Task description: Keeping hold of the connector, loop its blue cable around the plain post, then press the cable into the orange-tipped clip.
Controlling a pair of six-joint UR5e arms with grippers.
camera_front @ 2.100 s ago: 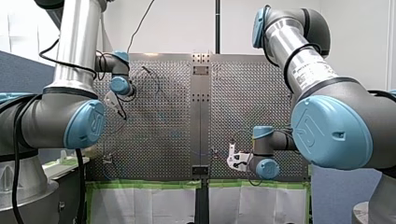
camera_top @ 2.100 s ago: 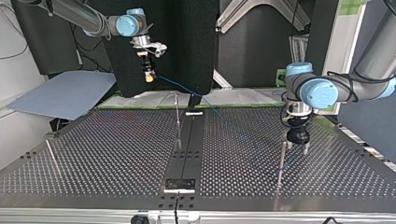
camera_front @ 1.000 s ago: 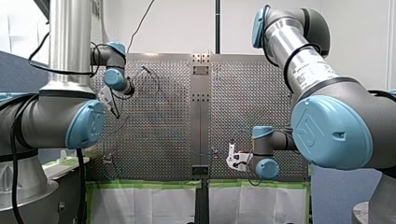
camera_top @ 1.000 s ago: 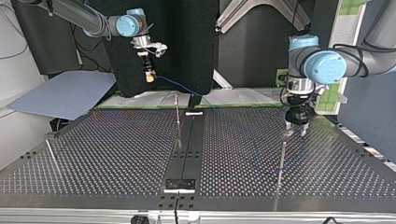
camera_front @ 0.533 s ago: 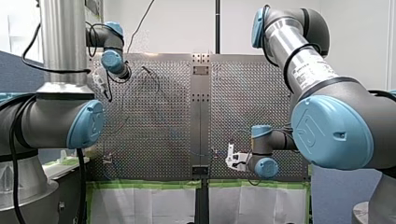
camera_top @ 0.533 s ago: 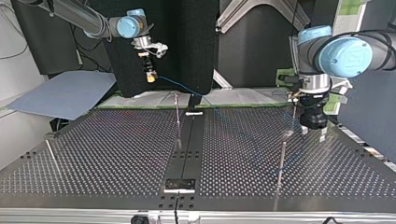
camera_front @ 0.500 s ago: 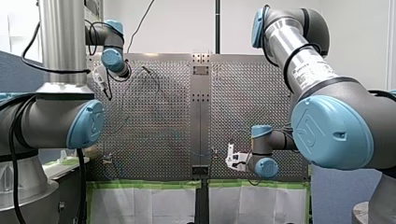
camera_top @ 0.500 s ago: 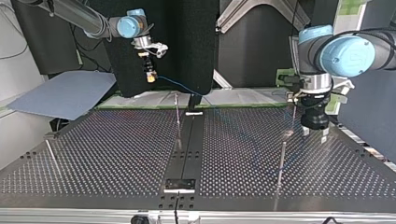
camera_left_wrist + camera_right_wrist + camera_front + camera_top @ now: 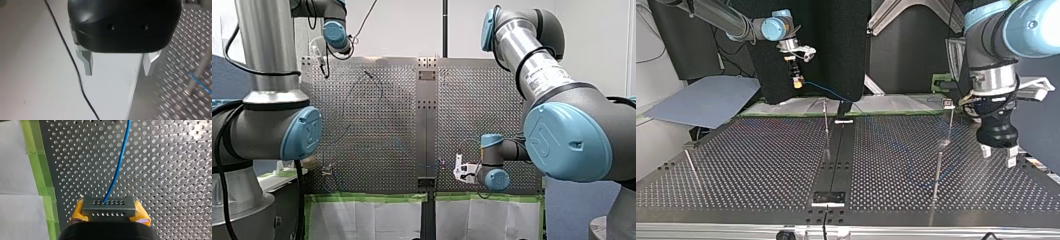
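The left gripper [image 9: 998,155] has lifted and swung away from the middle post [image 9: 826,131], out to the top view's far right. Its 2 metal fingers [image 9: 88,62] stand apart with nothing between them. The right gripper [image 9: 796,80] has not budged: up high, left of the middle post in that view, its yellow pads [image 9: 78,210] clamp the grey connector [image 9: 109,208]. The blue cable [image 9: 120,162] leaves the connector and slants down past that post's tip. The label [image 9: 539,75] on the right arm is too small to read.

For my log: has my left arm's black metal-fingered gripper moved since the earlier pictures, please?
Yes. In the top view my left gripper moved rightwards, away from the thin metal post.
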